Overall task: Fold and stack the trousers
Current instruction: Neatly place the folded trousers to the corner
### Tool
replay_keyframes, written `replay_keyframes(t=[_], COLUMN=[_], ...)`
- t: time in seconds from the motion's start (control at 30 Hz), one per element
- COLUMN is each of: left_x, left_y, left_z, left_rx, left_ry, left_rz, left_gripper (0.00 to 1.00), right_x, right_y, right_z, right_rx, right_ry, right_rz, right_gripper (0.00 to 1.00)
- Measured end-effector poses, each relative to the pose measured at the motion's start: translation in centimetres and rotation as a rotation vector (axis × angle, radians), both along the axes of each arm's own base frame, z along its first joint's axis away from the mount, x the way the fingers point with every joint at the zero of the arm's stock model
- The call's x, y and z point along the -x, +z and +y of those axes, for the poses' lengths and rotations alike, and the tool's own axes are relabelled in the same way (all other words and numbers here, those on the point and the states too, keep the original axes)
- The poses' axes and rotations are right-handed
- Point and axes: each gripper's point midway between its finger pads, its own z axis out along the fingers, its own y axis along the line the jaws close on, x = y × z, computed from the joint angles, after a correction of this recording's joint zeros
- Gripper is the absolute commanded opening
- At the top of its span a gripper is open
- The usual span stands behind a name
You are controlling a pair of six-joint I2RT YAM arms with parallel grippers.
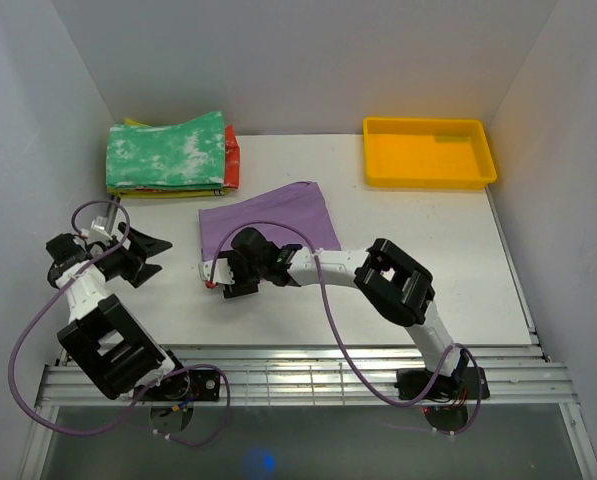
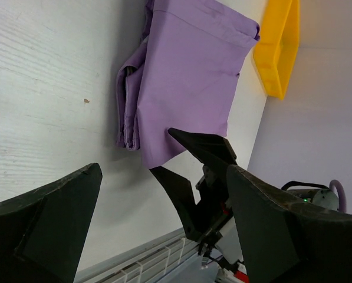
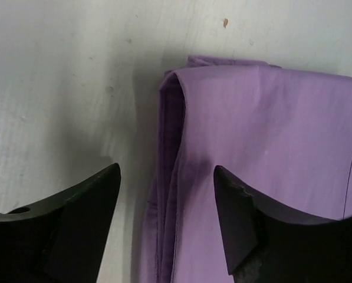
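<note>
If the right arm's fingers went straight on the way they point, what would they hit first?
Probably the folded edge of the trousers, lying between the right gripper's spread fingers, with the table just beneath.

left arm (image 1: 83, 290), right arm (image 1: 328, 265): white links, black joints | cables (image 1: 323, 300): purple (one apiece) | left claw (image 2: 164, 171), right claw (image 3: 164, 177): black wedges

The trousers (image 3: 264, 153) are soft, matt lilac cloth, smooth, with fine stitched seams and layered folded edges. The table (image 1: 428, 265) is matt white with a faint wood-like grain and small specks. The tray (image 1: 430, 183) looks like smooth, slightly glossy yellow plastic. The left tool (image 2: 164, 170) and right tool (image 3: 165, 171) are matt black plastic, lightly scuffed. The green garment (image 1: 168, 150) is mottled cloth.
</note>
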Motion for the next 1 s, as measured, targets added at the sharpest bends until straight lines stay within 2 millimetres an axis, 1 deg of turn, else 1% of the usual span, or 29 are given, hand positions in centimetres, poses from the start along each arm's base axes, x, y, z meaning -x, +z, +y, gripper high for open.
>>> replay_keyframes(t=[0.1, 0.13, 0.2, 0.23, 0.37, 0.43, 0.47, 0.5, 0.53, 0.6, 0.63, 0.73, 0.8, 0.87, 0.9, 1.0], left_x=[0.5, 0.6, 0.8, 0.9, 1.2, 1.2, 1.1, 1.0, 0.9, 0.8, 0.7, 0.6, 0.6, 0.5, 0.5, 0.7], left_y=[-0.2, -0.2, -0.3, -0.5, -1.5, -1.7, -1.7, -1.7, -1.8, -2.0, -2.1, -2.1, -2.1, -2.1, -2.1, -2.5], left_z=[-0.5, -0.6, -0.8, -0.8, -1.1, -1.0, -0.9, -0.9, -0.8, -0.7, -0.7, -0.6, -0.6, -0.5, -0.5, -0.8], left_rx=[-0.002, -0.006, -0.015, -0.018, -0.004, 0.004, 0.006, 0.008, 0.012, 0.021, 0.025, 0.025, 0.024, 0.025, 0.028, 0.044], left_ry=[0.02, 0.025, 0.033, 0.04, 0.061, 0.073, 0.078, 0.084, 0.088, 0.093, 0.095, 0.098, 0.1, 0.103, 0.105, 0.114], left_rz=[-0.015, -0.021, -0.033, -0.033, -0.007, 0.001, -0.001, -0.002, -0.001, 0.006, 0.009, 0.01, 0.008, 0.008, 0.009, 0.016], left_gripper=[0.98, 0.98, 0.98, 0.98, 0.98, 0.98, 0.98, 0.98, 0.98, 0.98, 0.98, 0.98, 0.98, 0.98, 0.98, 0.98], right_x=[-1.0, -1.5, -2.0, -2.2, -3.2, -3.5, -3.5, -3.7, -3.9, -4.0, -3.8, -3.5, -3.1, -3.0, -3.0, -3.5], right_y=[-1.6, -1.5, -1.9, -2.2, -2.0, -1.8, -1.6, -1.3, -1.2, -0.9, -1.0, -1.4, -1.4, -1.6, -1.6, -1.9], right_z=[0.2, 0.4, 0.5, 0.6, 1.7, 2.5, 3.0, 3.7, 4.2, 4.8, 4.7, 3.8, 2.3, 0.8, 0.2, -0.9], right_rx=[-0.004, -0.012, -0.015, -0.015, -0.041, -0.048, -0.051, -0.058, -0.064, -0.07, -0.062, -0.044, -0.018, 0.01, 0.021, 0.039], right_ry=[-0.026, -0.037, -0.047, -0.055, -0.089, -0.111, -0.122, -0.134, -0.149, -0.167, -0.172, -0.176, -0.176, -0.18, -0.18, -0.176], right_rz=[-0.041, -0.06, -0.083, -0.088, -0.085, -0.044, -0.018, 0.007, 0.035, 0.076, 0.093, 0.115, 0.127, 0.133, 0.13, 0.106], right_gripper=[0.56, 0.45, 0.26, 0.08, 0.08, 0.08, 0.15, 0.29, 0.5, 0.71, 0.77, 0.79, 0.78, 0.75, 0.73, 0.51])
